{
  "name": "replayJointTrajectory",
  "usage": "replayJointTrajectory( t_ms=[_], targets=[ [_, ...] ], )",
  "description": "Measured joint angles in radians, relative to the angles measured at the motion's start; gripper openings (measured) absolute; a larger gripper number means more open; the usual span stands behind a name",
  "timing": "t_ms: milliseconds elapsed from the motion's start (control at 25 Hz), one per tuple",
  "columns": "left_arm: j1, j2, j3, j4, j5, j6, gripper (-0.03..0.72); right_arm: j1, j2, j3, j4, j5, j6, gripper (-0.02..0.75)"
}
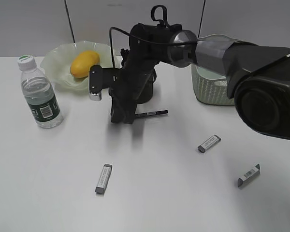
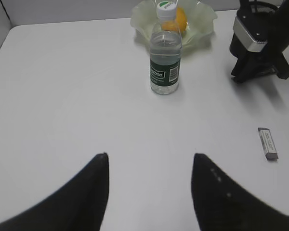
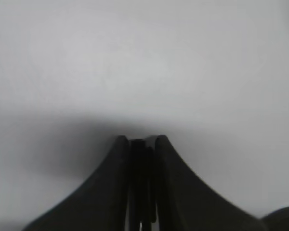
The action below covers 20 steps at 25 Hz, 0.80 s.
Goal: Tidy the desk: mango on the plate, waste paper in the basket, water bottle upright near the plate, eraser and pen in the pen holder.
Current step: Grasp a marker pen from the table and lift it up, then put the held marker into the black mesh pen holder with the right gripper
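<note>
Your right end effector (image 3: 142, 144) is closed on the pen (image 1: 152, 114) near one end, low against the tabletop (image 1: 174, 193). Lift it and the long free end could swing or slip, missing the pen holder (image 1: 147, 89) just behind. Your left end effector (image 2: 149, 166) hangs half open, empty.

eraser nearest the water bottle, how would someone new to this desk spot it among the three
Start at the clear plastic water bottle with the dark green label standing on the left of the white desk. Look toward the front edge and a little right: a small grey-white rectangular eraser lies alone there. The other two erasers lie far right.
</note>
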Motion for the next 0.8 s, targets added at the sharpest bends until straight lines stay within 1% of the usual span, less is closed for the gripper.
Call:
replayJointTrajectory(
  t_ms=[280,400,640,800],
  targets=[
    [0.000,0.000,0.000,0.000,0.000,0.000,0.414,0.006,-0.048,-0.056,-0.024,0.098,0.047,0.130],
    [0.000,0.000,0.000,0.000,0.000,0.000,0.414,0.019,-0.116,-0.062,-0.017,0.101,0.052,0.130],
    [0.000,0.000,0.000,0.000,0.000,0.000,0.414,0.033,-0.201,-0.066,0.049,0.094,0.052,0.130],
    [0.000,0.000,0.000,0.000,0.000,0.000,0.405,0.035,-0.248,-0.066,0.056,0.039,0.074,0.130]
  ],
)
